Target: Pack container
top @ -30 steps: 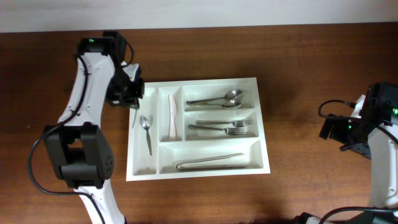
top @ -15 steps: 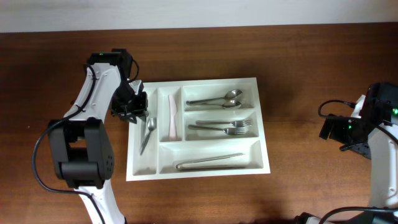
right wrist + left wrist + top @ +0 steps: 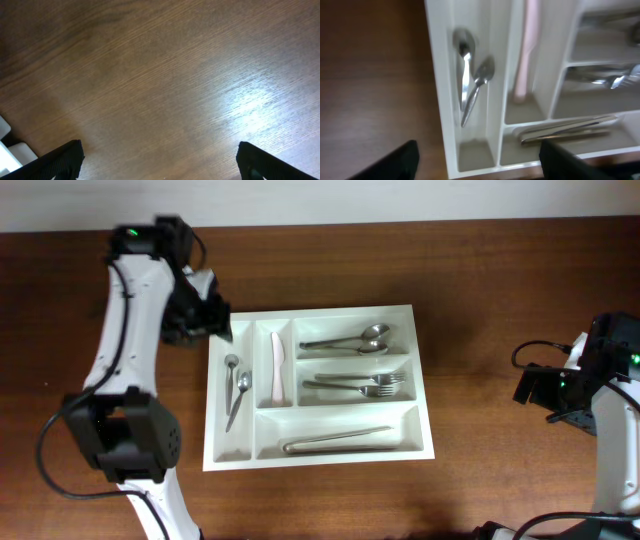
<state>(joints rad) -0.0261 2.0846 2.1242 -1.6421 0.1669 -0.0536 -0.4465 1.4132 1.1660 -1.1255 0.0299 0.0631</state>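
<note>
left pincer (image 3: 481,161) open, empty, by 10 o'clock corner of cutlery tray (image 3: 340,311). tray mid-table, long side 9-to-3. two teaspoons (image 3: 234,385) lie 12-to-6 in leftmost slot. right pincer (image 3: 162,162) open too, farther off.

Item added: you now have a second teaspoon (image 3: 231,372) (image 3: 464,70) lying in the leftmost narrow compartment of the container (image 3: 340,407), where a second ago there was one. Item shifted: the first teaspoon (image 3: 237,400) (image 3: 476,90) beside it has swung from upright to a slant, bowl toward the right wall, handle crossing to the left. Left end effector (image 3: 210,328): you will find it drawn back from over that compartment to the container's upper left corner, its jaws gone from closed to wide apart and empty.
</note>
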